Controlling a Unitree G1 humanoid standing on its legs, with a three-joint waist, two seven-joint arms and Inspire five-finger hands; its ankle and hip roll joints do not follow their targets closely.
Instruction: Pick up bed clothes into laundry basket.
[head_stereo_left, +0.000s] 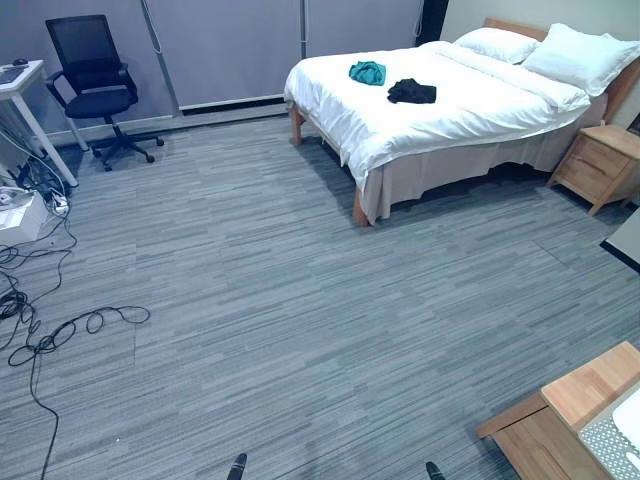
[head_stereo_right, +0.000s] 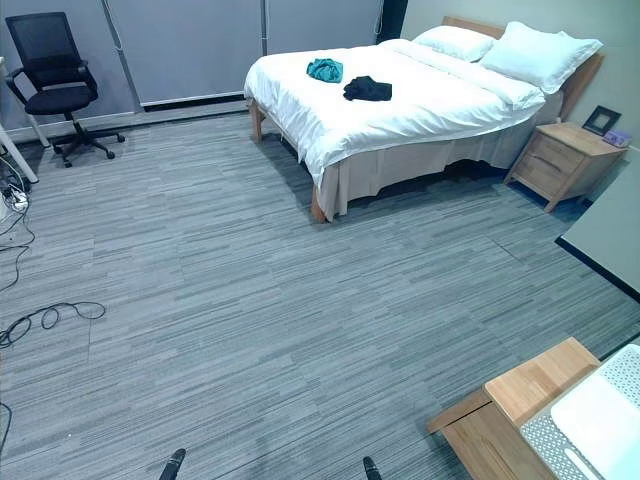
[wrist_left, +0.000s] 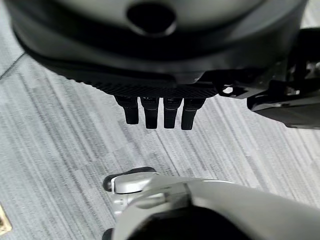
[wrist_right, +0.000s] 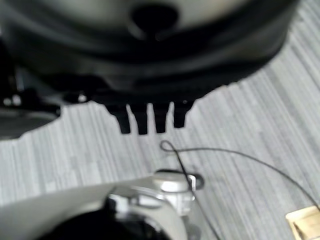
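A teal garment (head_stereo_left: 367, 72) and a black garment (head_stereo_left: 412, 91) lie crumpled side by side on the white bed (head_stereo_left: 470, 110), far off at the back right. In the left wrist view my left hand (wrist_left: 160, 112) hangs over the grey floor with straight fingers and holds nothing. My right hand (wrist_right: 150, 117) hangs the same way in the right wrist view, fingers straight and empty. A white container with a perforated grey side (head_stereo_right: 590, 420), perhaps the laundry basket, sits on a low wooden stand (head_stereo_right: 520, 400) at the near right.
Wide grey carpet lies between me and the bed. A black office chair (head_stereo_left: 95, 85) and a white desk (head_stereo_left: 20, 85) stand at the back left. A wooden nightstand (head_stereo_left: 600, 165) is right of the bed. Two pillows (head_stereo_left: 560, 55) rest at its head.
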